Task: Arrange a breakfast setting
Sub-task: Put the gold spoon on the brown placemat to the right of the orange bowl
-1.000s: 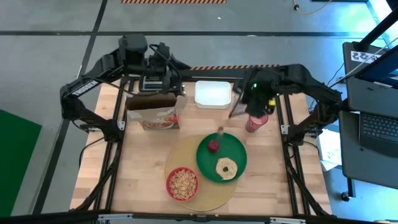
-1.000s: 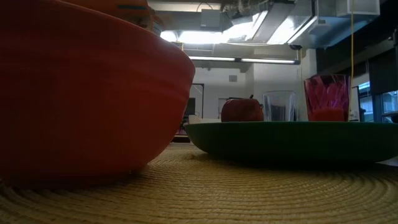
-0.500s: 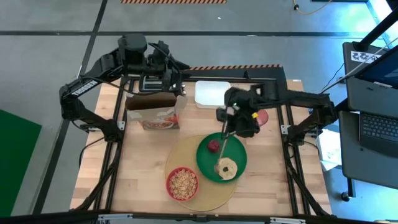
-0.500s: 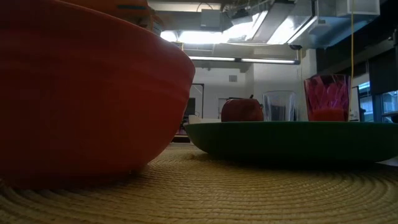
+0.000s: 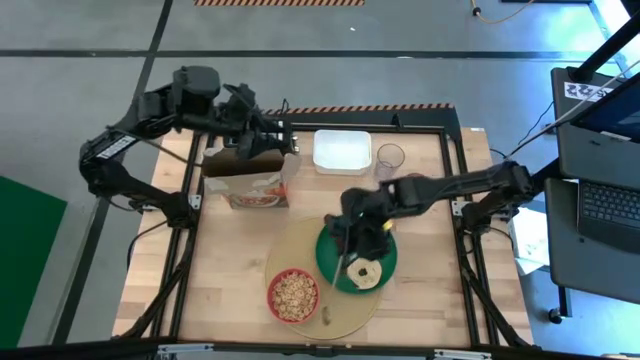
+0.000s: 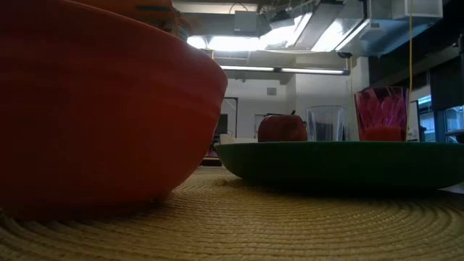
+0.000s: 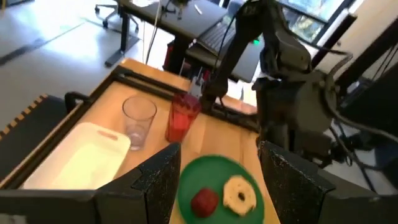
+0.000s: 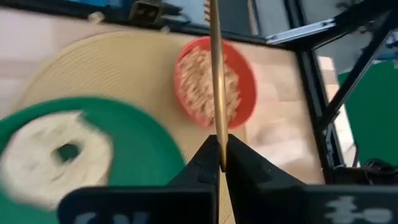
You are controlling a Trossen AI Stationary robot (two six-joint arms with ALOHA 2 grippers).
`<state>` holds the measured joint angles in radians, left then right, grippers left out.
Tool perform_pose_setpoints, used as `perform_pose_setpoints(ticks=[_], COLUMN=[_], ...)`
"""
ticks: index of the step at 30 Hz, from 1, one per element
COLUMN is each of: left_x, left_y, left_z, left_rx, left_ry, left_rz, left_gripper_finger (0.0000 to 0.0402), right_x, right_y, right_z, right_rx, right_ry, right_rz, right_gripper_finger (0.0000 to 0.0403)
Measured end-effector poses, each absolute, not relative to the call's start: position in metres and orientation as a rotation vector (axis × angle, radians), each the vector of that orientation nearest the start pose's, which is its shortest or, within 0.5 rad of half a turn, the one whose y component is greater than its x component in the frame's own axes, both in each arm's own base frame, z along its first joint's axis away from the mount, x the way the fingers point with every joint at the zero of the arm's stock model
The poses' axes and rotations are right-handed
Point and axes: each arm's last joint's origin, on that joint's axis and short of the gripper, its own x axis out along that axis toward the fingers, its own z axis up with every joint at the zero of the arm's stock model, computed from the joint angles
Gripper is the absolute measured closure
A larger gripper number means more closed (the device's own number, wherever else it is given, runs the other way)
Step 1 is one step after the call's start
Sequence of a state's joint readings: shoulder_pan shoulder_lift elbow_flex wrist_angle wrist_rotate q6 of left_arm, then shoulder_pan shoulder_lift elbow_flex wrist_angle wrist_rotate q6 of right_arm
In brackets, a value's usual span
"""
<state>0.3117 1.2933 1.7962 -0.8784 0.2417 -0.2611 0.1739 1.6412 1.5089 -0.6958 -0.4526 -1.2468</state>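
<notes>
A round tan mat (image 5: 318, 300) carries a green plate (image 5: 384, 250) and a red bowl (image 5: 293, 296) of cereal. A bagel (image 5: 365, 271) and a small red apple (image 7: 204, 200) lie on the plate. Beyond the plate stand the pink cup (image 7: 181, 118) and a clear glass (image 5: 390, 157). Above the plate's left side, my right gripper (image 5: 352, 232) is shut on a thin gold utensil (image 5: 344, 264). Over the cereal box (image 5: 245, 180) at the far left, my left gripper (image 7: 217, 180) is open with nothing between its fingers. My right gripper pinches one end of the gold utensil (image 8: 216, 134) between its two shut fingers. The fingers slant down toward the table's near side, and the utensil runs on straight ahead of them. Its free end (image 8: 214, 37) points over the mat toward the red bowl, lifted above the plate.
A white tray (image 5: 343, 150) lies at the far edge beside the clear glass. The cereal box lies on the table below my left arm. Bare wood shows to the near left and near right of the mat.
My right gripper has swung from beside the pink cup toward the table's near edge and left. It has sunk and tipped downward over the green plate, carrying the utensil along. My left arm has drawn back slightly toward the table's left.
</notes>
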Motion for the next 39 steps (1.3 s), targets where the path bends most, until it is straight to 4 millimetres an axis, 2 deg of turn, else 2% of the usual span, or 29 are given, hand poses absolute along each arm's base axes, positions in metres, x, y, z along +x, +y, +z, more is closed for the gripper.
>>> perform_pose_setpoints(ticks=[6, 11, 18, 26, 39], left_x=[0.194, 0.186, 0.179, 0.183, 0.2], left_y=[0.053, 0.05, 0.047, 0.043, 0.047], left_z=[0.496, 0.495, 0.493, 0.49, 0.465], left_rx=[-0.308, -0.292, -0.295, -0.263, -0.308], left_ry=[0.372, 0.403, 0.437, 0.447, 0.505], left_rz=[0.131, 0.137, 0.134, 0.146, 0.153], left_gripper_finger=[0.0189, 0.0189, 0.0189, 0.0189, 0.0189], right_x=[0.365, 0.375, 0.382, 0.381, 0.388], right_y=[0.111, 0.13, 0.133, 0.131, 0.132], right_z=[0.295, 0.268, 0.243, 0.235, 0.214], right_rx=[-1.049, -1.012, -1.0, -1.091, -1.253], right_ry=[0.369, 0.457, 0.56, 0.62, 0.612], right_rz=[1.024, 1.039, 1.061, 1.055, 1.117], right_gripper_finger=[0.0393, 0.0393, 0.0393, 0.0393, 0.0393])
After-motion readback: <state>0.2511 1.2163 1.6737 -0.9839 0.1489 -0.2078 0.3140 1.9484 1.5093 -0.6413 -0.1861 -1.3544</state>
